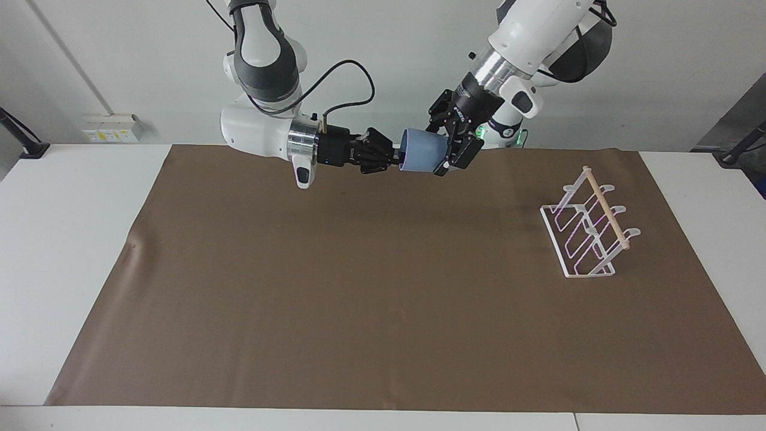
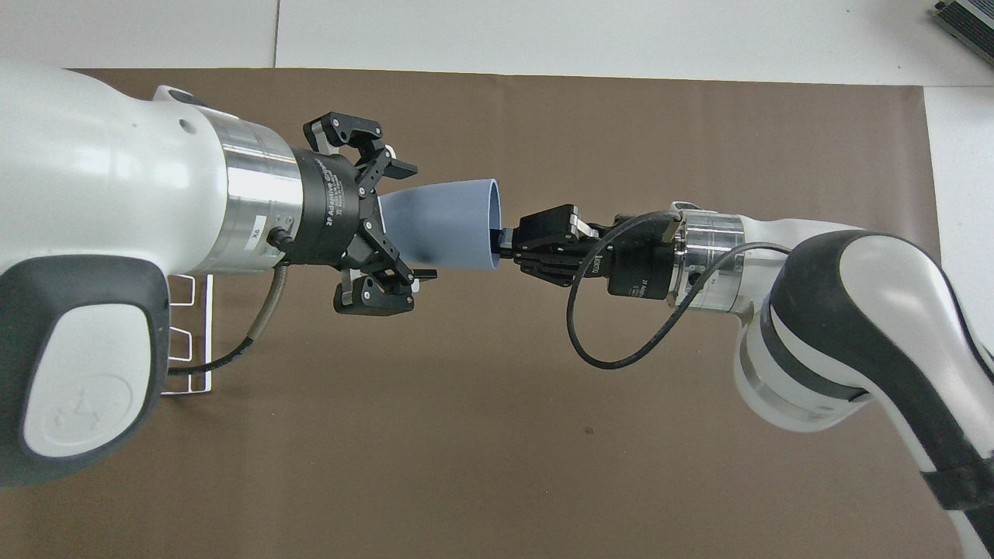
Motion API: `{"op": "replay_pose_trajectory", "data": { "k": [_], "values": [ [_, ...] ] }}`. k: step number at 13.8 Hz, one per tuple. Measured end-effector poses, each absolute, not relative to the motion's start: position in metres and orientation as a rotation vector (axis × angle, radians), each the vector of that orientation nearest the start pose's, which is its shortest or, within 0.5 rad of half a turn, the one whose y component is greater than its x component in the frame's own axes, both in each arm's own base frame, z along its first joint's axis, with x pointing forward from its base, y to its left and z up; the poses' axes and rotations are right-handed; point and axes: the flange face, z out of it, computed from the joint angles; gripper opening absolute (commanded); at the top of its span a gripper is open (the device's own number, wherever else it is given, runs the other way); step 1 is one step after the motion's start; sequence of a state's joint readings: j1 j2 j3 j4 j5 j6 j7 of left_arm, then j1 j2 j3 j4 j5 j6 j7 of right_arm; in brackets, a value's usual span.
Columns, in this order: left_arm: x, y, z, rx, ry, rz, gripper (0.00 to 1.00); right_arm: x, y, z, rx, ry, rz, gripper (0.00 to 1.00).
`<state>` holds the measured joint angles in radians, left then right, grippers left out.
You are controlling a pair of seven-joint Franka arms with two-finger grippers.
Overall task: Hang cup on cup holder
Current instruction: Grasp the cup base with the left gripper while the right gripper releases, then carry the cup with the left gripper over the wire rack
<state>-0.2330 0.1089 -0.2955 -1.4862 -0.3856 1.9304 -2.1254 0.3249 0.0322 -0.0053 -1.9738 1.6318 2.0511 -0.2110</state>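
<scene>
The light blue cup point(image 1: 422, 157) lies on its side in the air over the middle of the mat. My right gripper point(image 1: 398, 160) is shut on the cup's rim, also in the overhead view point(image 2: 501, 244). My left gripper point(image 1: 447, 152) is open, with its fingers on either side of the cup's closed end point(image 2: 443, 225) and a gap to the wall. The white wire cup holder point(image 1: 589, 224) with its wooden dowel stands on the mat toward the left arm's end. In the overhead view the left arm hides most of it point(image 2: 190, 341).
A brown mat point(image 1: 359, 287) covers most of the white table point(image 1: 72, 239). Both arms meet over the middle of the mat. A black cable point(image 1: 353, 78) loops from the right arm's wrist.
</scene>
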Motion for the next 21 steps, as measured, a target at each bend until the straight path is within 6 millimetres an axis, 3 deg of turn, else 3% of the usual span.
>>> {"op": "replay_pose_trajectory", "data": {
  "k": [1,6,9,10,17,21],
  "values": [
    [0.526,-0.326,0.649,1.8,1.988,-0.433,0.0,0.546,0.236,0.508,-1.69,0.299,0.044,0.0],
    [0.526,-0.326,0.649,1.802,1.981,-0.43,0.0,0.547,0.236,0.509,-1.689,0.301,0.045,0.0],
    [0.527,-0.325,0.651,1.8,1.975,-0.422,0.0,0.546,0.236,0.51,-1.682,0.33,0.076,0.84],
    [0.528,-0.324,0.653,1.792,1.967,-0.409,0.0,0.545,0.238,0.511,-1.683,0.335,0.088,1.0],
    [0.536,-0.314,0.65,1.77,1.982,-0.386,0.0,0.542,0.227,0.518,-1.777,0.287,0.06,1.0],
    [0.535,-0.305,0.62,1.856,2.027,-0.185,0.0,0.54,0.205,0.523,-1.976,0.192,0.005,1.0]
  ]
}}
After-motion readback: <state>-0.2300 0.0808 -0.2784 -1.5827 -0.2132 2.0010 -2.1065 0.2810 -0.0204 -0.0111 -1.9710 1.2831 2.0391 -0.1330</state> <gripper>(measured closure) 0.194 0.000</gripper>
